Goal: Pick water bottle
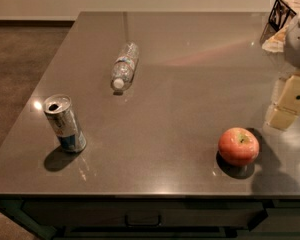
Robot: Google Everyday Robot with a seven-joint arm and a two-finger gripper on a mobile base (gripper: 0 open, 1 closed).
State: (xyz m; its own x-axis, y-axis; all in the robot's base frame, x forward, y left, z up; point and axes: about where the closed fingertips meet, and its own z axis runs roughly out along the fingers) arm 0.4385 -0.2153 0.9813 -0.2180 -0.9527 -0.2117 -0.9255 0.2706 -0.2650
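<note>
The water bottle is small, clear and crinkly, with a white cap and a pale label band. It lies on its side on the grey-brown table, left of the middle, with its cap pointing toward the near edge. My gripper, cream-coloured under a grey arm, hangs at the right edge of the view. It is above the table's right side, far to the right of the bottle, and holds nothing that I can see.
A silver-and-blue drink can stands open near the front left corner. A red apple sits near the front right, just left of the gripper. A black wire rack with packets stands at the back right. Floor lies to the left.
</note>
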